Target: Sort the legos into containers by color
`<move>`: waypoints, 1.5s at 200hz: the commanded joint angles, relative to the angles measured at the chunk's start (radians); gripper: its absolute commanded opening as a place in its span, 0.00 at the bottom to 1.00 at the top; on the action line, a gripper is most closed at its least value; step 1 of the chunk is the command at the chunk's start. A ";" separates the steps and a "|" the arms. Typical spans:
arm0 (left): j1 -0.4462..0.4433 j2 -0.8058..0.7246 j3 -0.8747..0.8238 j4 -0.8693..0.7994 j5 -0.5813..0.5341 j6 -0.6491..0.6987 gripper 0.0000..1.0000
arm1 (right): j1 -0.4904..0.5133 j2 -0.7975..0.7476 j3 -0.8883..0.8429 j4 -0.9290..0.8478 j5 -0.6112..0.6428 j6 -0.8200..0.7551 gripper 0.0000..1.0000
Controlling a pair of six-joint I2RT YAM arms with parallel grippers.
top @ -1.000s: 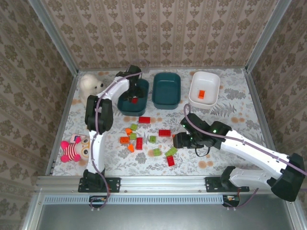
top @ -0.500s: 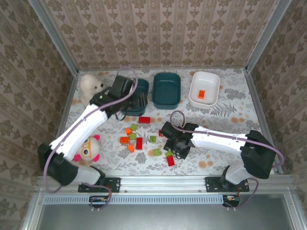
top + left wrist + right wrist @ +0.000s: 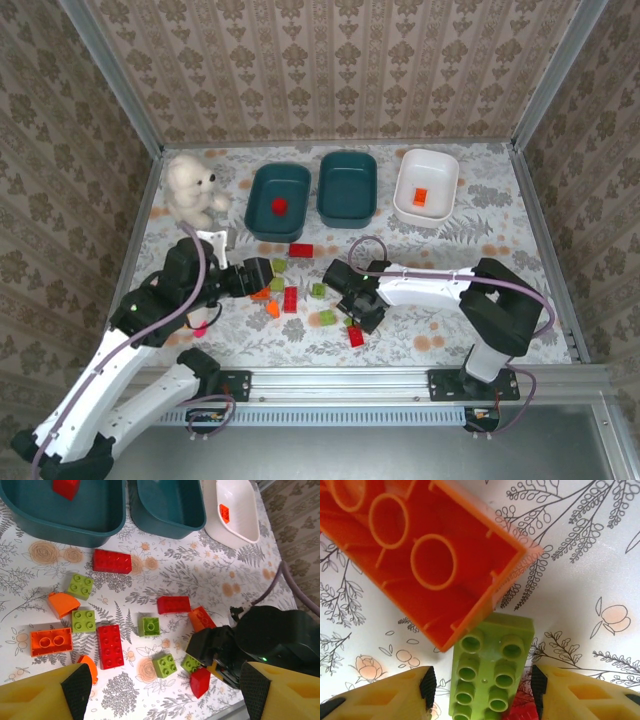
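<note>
Light-green lego (image 3: pixel 490 675) studs-up, next to orange lego (image 3: pixel 420 555) w/ hollow side up.

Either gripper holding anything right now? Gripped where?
Nothing held: left gripper open, empty; right gripper straddles a green lego across its long sides, not yet clamped.

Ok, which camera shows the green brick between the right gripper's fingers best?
Right wrist: the green brick lies studs-up, close and sharp, between the right gripper's fingers. Left wrist shows a sliver of it beside that gripper; in top external the gripper largely hides it.
</note>
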 commanded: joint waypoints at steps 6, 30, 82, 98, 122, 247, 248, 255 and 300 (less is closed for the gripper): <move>-0.006 -0.022 -0.017 -0.051 0.025 -0.030 0.81 | -0.015 0.045 -0.001 0.021 0.024 0.023 0.52; -0.007 -0.025 -0.016 -0.049 0.028 -0.032 0.81 | -0.031 0.081 0.023 0.022 0.022 -0.002 0.48; -0.005 -0.006 -0.020 -0.027 0.034 -0.021 0.80 | -0.042 0.119 0.073 0.018 0.015 -0.047 0.32; -0.007 -0.001 -0.034 -0.015 0.037 -0.020 0.80 | -0.043 0.121 0.126 -0.011 0.039 -0.088 0.29; -0.008 0.002 -0.060 0.007 0.044 -0.028 0.80 | -0.043 0.116 0.248 -0.096 0.087 -0.169 0.26; -0.001 0.127 -0.042 0.122 0.010 -0.055 0.80 | -0.341 0.420 0.947 -0.241 0.115 -0.836 0.26; -0.001 0.127 -0.042 0.122 0.009 -0.055 0.80 | -0.345 0.426 0.954 -0.242 0.112 -0.840 0.25; 0.000 0.131 -0.039 0.124 0.001 -0.056 0.80 | -0.368 0.477 1.010 -0.255 0.086 -0.863 0.25; 0.014 0.139 -0.024 0.110 -0.061 -0.072 0.80 | -0.472 0.748 1.306 -0.356 -0.006 -0.898 0.25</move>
